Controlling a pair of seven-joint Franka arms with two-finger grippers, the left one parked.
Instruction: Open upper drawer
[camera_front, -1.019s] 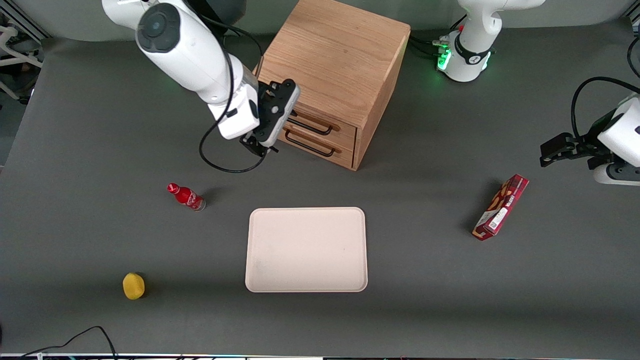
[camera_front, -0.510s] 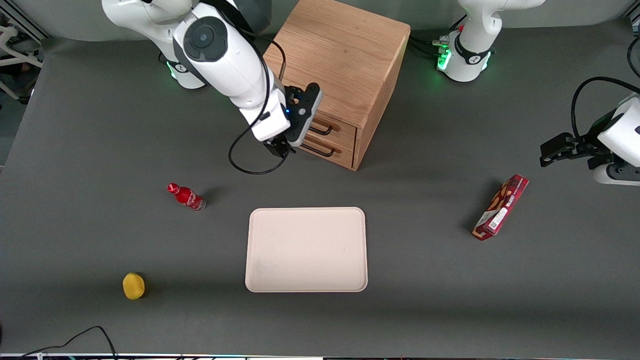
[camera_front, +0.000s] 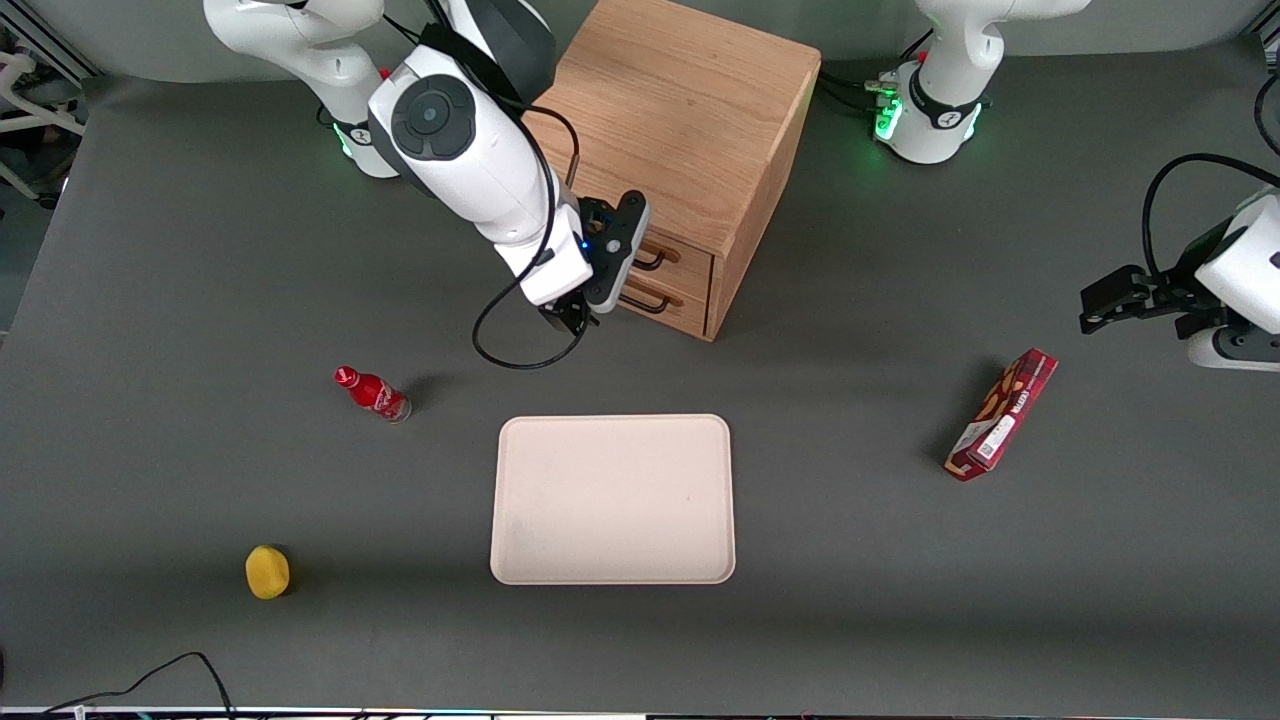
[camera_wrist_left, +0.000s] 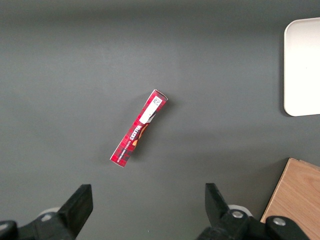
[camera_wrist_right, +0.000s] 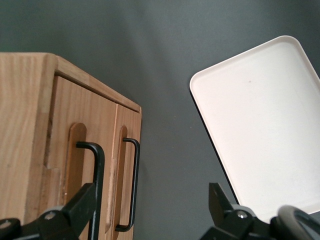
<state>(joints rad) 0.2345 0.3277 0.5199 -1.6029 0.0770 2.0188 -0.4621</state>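
**A:** What does the upper drawer (camera_front: 688, 257) look like?

**B:** It has a light oak front with a long recessed groove and a thin black wire handle (camera_front: 651, 263) bridging it. It sits shut, level with the lower drawer (camera_front: 684, 303) beneath it, in the face of the oak cabinet (camera_front: 680, 110). In the wrist view the upper drawer (camera_wrist_right: 60, 130) shows pale, straight grain, and its handle (camera_wrist_right: 97, 170) bends at a rounded corner.

**A:** Where is it on the bench (camera_front: 900, 620)?

**B:** Taking the tray (camera_front: 612, 560) as the dial's centre in the front view, the cabinet stands at twelve o'clock, and the drawers face roughly seven o'clock.

**A:** And the tool (camera_front: 574, 316)?

**B:** It is in front of the drawers, at the working arm's end of their fronts. Its fingers (camera_wrist_right: 82, 202) are spread wide. Whether it touches the handle, I cannot tell.

**A:** The surface?

**B:** It is a matte dark grey sheet, smooth and even. The tray is a cream rectangle with rounded corners and a low rim. A red bottle (camera_front: 372, 393) lies at ten o'clock, a small yellow lump (camera_front: 267, 571) at eight, and a slim red carton (camera_front: 1001, 414) near three.
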